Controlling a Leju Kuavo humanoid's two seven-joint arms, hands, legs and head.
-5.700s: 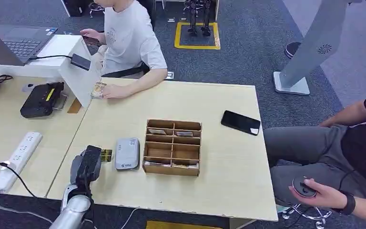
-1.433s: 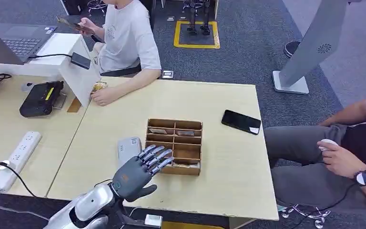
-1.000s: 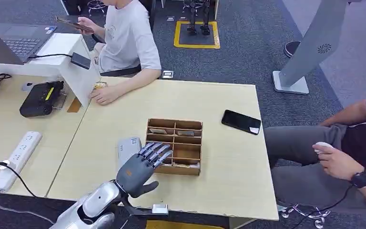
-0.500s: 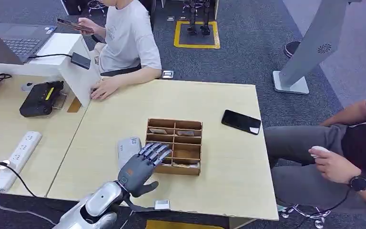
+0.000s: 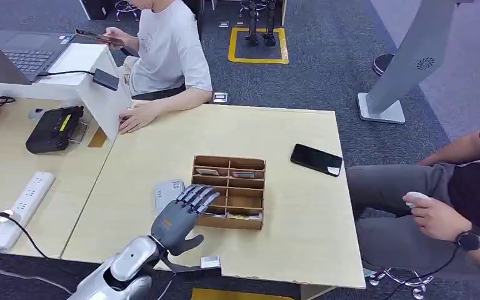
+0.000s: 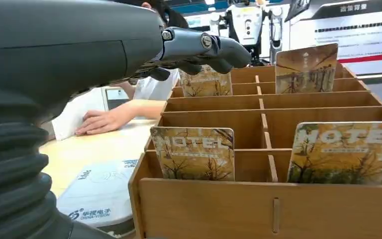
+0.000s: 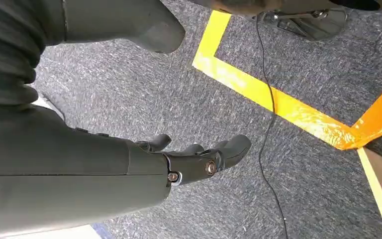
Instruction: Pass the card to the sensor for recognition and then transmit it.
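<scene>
A wooden card rack [image 5: 228,192] stands mid-table, with hotel cards upright in its near row [image 5: 242,216] and far row [image 5: 207,172]. Just left of it lies the grey card sensor [image 5: 164,190]. My left hand [image 5: 179,219] hovers over the rack's near-left corner, fingers spread and holding nothing. In the left wrist view its dark fingers [image 6: 199,47] reach above the rack [image 6: 258,209], over a near card [image 6: 194,152], with a second near card [image 6: 345,152] and the sensor [image 6: 99,191] beside. My right hand [image 7: 199,159] hangs over the carpet, fingers apart and empty.
A black phone [image 5: 315,160] lies at the table's far right. A power strip [image 5: 22,209] and a black device [image 5: 53,130] sit on the left table. A person in white rests a hand [image 5: 137,117] at the far-left corner. Another person [image 5: 437,215] sits at the right.
My left hand, which earlier pinched a card by the sensor, is now empty. Since then it has risen and moved across to the rack's near-left corner.
</scene>
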